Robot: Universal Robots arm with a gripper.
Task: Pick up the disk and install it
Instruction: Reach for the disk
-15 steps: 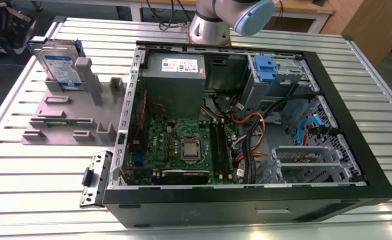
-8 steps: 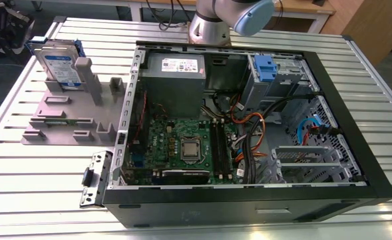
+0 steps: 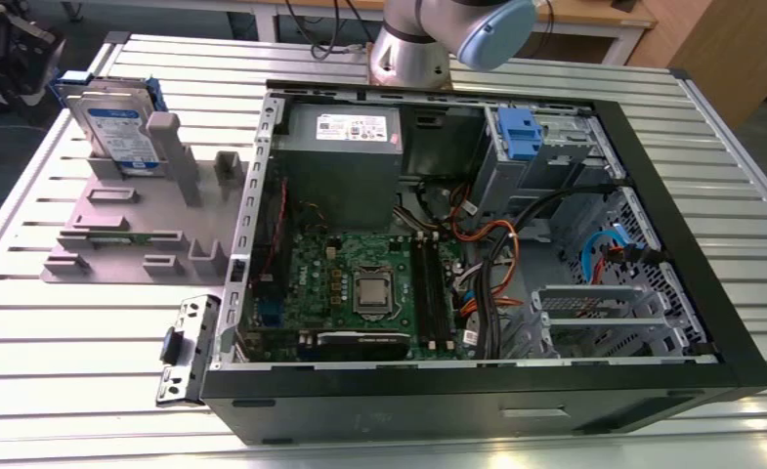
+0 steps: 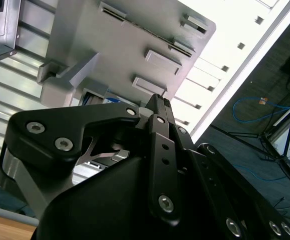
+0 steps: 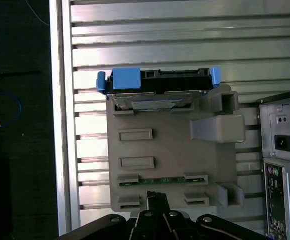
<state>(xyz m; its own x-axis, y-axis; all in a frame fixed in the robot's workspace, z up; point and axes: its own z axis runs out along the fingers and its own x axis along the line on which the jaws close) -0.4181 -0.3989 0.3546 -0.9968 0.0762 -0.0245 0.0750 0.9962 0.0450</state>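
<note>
I read the step in hand as the reach for the disk [image 3: 113, 129], which has not been lifted. In the exterior view it stands on edge at ten o'clock from the open computer case [image 3: 691, 244], slotted into the far end of a grey fixture [image 3: 120, 227] on the slotted table [image 3: 70, 391]. In the first wrist view I see it edge-on, with its blue bracket [image 5: 126, 80] wrapping the ends. The gripper [image 5: 157, 197] hangs over the fixture, a little apart from the disk, and its fingers look pressed together with nothing between them. The second wrist view shows the tips meeting the same way. To do this well, I judge the fingers must spread before they get near. They should straddle the disk across its flat faces, centred between the bracket ends so it does not swing, and clear of the fixture's posts beside it. The pull should run straight along the slot, since a tilted pull could jam it. As for writing, the disk has a white-and-blue label [image 3: 117, 125]. The power supply [image 3: 337, 161], at eleven o'clock inside the case, has a white sticker [image 3: 353, 125]. I cannot make out the print on either. A blue latch [image 3: 520, 132] sits at one o'clock.
</note>
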